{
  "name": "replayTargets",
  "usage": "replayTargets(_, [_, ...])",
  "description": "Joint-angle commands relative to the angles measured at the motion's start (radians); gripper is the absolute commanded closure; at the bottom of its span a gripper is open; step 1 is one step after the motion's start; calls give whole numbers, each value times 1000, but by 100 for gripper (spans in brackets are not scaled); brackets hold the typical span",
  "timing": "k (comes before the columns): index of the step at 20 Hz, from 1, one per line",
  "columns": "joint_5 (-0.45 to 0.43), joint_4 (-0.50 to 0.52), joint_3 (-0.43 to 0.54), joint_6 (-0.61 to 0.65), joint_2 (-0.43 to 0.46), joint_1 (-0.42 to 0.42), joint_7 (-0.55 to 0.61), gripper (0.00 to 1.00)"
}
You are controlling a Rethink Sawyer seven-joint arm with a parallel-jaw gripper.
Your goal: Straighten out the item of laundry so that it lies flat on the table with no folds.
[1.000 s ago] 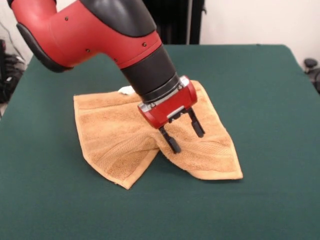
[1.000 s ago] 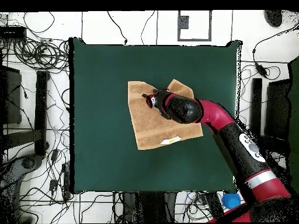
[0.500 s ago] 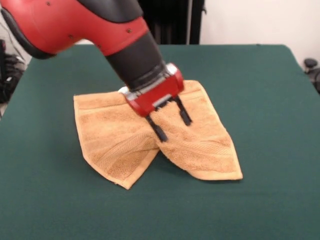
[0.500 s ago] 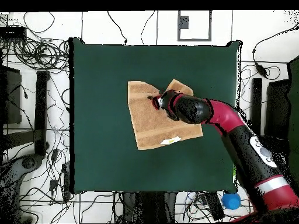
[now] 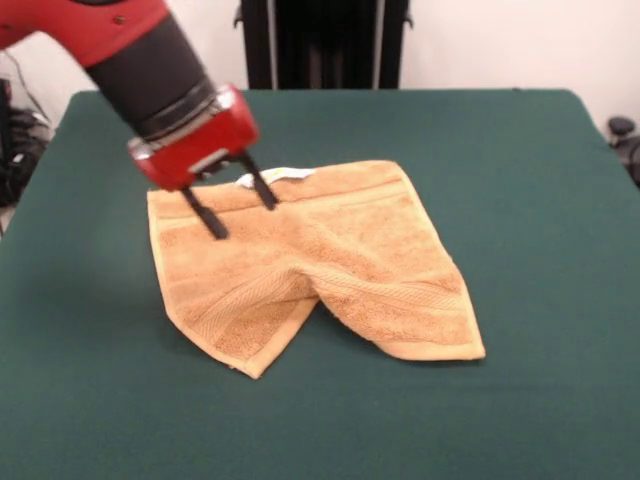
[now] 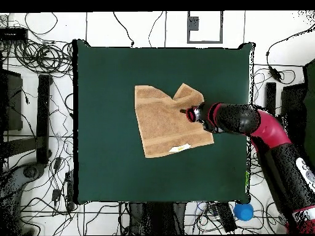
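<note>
We find the towel point(image 5: 320, 265) near the middle of the table point(image 5: 520, 160), its front edge puckered into a fold — what lies beneath is hidden. The gripper point(image 5: 238, 208) hangs over one corner, fingers spread, holding nothing — contact unclear.

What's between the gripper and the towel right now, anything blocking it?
Nothing visible. The open gripper hangs empty just over the towel near its far left corner, by the white tag. Only bare green table surrounds the towel, whose near edge is folded into a notch.
</note>
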Motion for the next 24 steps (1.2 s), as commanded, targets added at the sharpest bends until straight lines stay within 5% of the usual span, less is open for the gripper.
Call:
replayTargets(1, [-81, -120, -32, 74, 35, 32, -250, 0])
replayTargets(11, [-305, -168, 87, -164, 107, -12, -460, 0])
replayTargets(20, [-322, -183, 130, -215, 172, -17, -512, 0])
replayTargets(24, [-335, -161, 104, -264, 151, 0, -416, 0])
